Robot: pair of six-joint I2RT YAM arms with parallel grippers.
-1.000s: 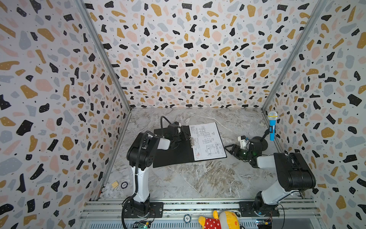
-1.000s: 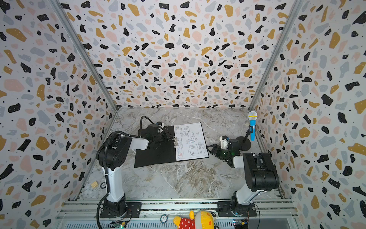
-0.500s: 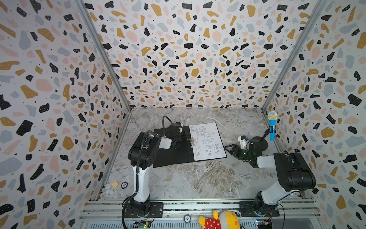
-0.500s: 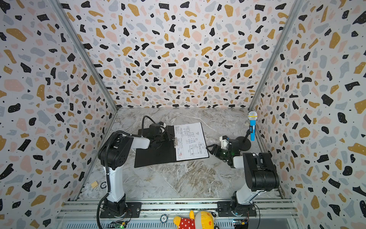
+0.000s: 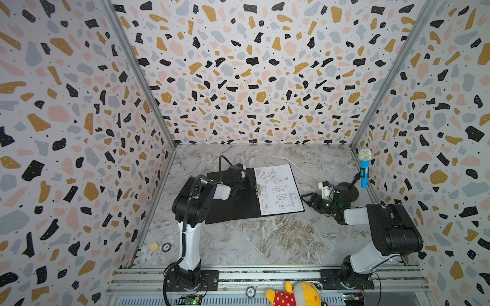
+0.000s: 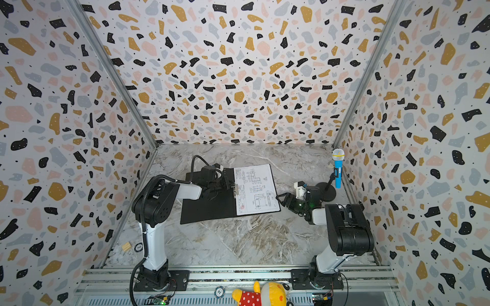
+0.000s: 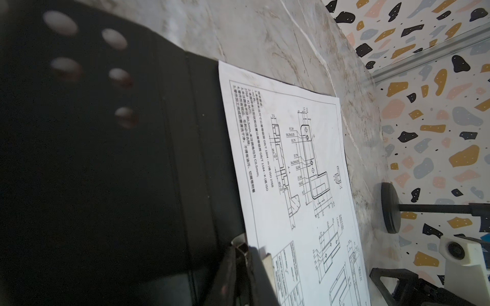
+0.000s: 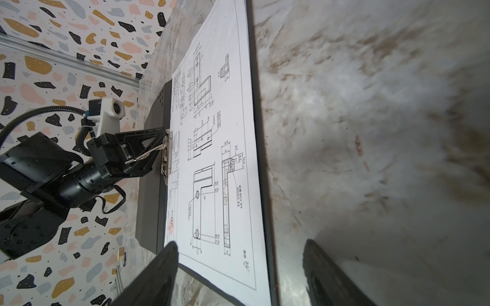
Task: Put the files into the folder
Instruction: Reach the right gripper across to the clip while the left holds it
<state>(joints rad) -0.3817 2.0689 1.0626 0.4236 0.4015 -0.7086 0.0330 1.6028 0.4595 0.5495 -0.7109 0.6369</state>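
Observation:
The folder lies open on the marble table, black inside facing up. The files rest on its right half, a white sheet of line drawings on top. My left gripper is at the spine, shut on the lever of the metal clip. My right gripper hovers open just off the folder's right edge, near its front corner, holding nothing.
A blue microphone stands on a black round-based stand by the right wall, behind my right arm. A small wooden block and a round token lie front left. A plush toy sits on the front rail.
My left jaws have narrowed onto the clip lever at the spine. The right arm, folder and files have not moved.

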